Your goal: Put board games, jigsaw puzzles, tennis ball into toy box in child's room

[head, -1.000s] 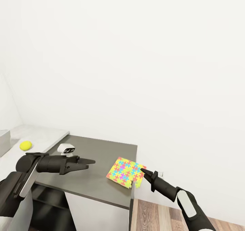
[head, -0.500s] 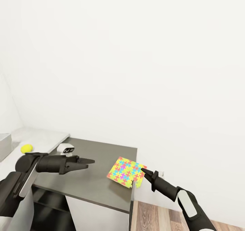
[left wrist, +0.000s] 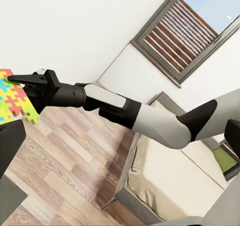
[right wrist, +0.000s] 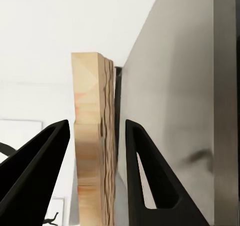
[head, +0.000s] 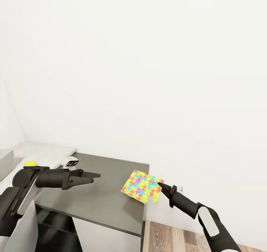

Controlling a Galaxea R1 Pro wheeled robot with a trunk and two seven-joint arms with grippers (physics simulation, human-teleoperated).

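Bright multicoloured flat jigsaw puzzle overhung the dark grey surface at its right corner, right claw spread around its edge, yellow tennis ball far left, left claw open, empty, above the surface.

Even, bright, diffuse light washes the white wall nearly featureless, with no glare. Soft faint shadows lie on the grey table. Renders are sharp throughout; daylight shows through the slatted window.
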